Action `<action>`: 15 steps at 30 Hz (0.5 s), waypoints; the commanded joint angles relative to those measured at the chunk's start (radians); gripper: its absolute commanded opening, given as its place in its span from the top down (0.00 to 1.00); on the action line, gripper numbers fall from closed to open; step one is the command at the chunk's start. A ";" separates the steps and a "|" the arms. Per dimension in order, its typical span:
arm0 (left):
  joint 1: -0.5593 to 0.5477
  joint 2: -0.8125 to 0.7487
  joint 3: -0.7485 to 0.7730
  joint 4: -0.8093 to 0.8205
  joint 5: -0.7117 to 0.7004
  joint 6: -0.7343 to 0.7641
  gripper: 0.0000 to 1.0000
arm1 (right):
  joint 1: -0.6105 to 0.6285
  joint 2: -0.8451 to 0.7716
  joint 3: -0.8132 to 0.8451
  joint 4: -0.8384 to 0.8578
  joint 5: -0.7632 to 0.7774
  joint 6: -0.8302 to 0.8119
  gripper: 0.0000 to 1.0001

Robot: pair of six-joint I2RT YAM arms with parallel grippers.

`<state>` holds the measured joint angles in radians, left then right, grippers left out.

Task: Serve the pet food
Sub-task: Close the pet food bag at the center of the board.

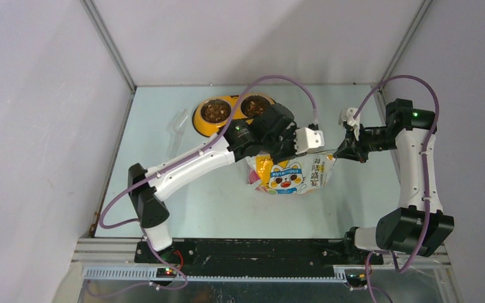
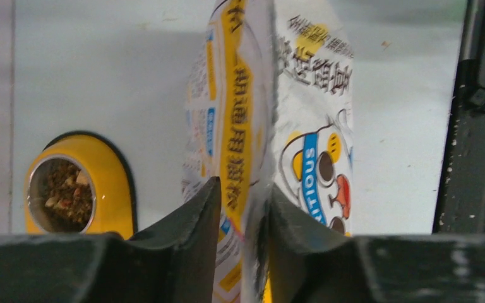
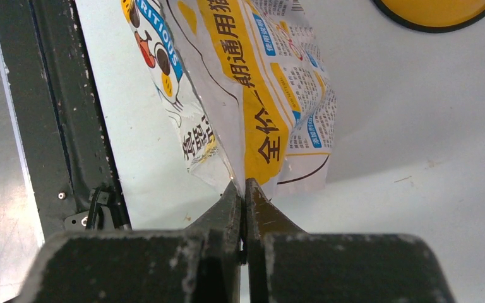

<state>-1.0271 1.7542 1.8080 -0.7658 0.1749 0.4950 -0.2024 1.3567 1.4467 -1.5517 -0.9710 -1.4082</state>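
Observation:
The pet food bag [image 1: 290, 174], crinkly yellow-white foil with a cartoon cat, hangs between both grippers just above the table. My left gripper [image 1: 264, 154] is slightly open at its left edge; in the left wrist view the bag [image 2: 309, 95] runs between the fingers of that gripper [image 2: 243, 211]. My right gripper [image 1: 340, 152] is shut on the bag's right corner; in the right wrist view the gripper [image 3: 245, 188] pinches the bag [image 3: 259, 95] by its edge. Brown kibble [image 1: 216, 112] fills both steel cups of the yellow double bowl [image 1: 197, 121], and one cup of kibble [image 2: 63, 192] shows in the left wrist view.
A clear plastic scoop [image 1: 180, 123] lies left of the bowl. The bowl's rim [image 3: 436, 9] shows at the top of the right wrist view. Grey walls close in the table on three sides. The black base rail [image 1: 246, 249] runs along the near edge.

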 commanded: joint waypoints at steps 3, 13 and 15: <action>0.079 -0.092 -0.015 -0.025 -0.065 -0.011 0.58 | 0.000 -0.030 0.030 -0.040 -0.041 -0.018 1.00; 0.106 -0.116 -0.070 -0.031 -0.030 -0.005 1.00 | 0.001 -0.042 0.033 -0.018 -0.057 0.001 1.00; 0.109 -0.111 -0.055 -0.034 -0.033 -0.009 1.00 | 0.006 -0.055 0.033 -0.016 -0.056 0.000 0.92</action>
<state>-0.9699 1.6882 1.7439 -0.7715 0.2283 0.4713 -0.1993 1.3468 1.4467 -1.5444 -0.9840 -1.4204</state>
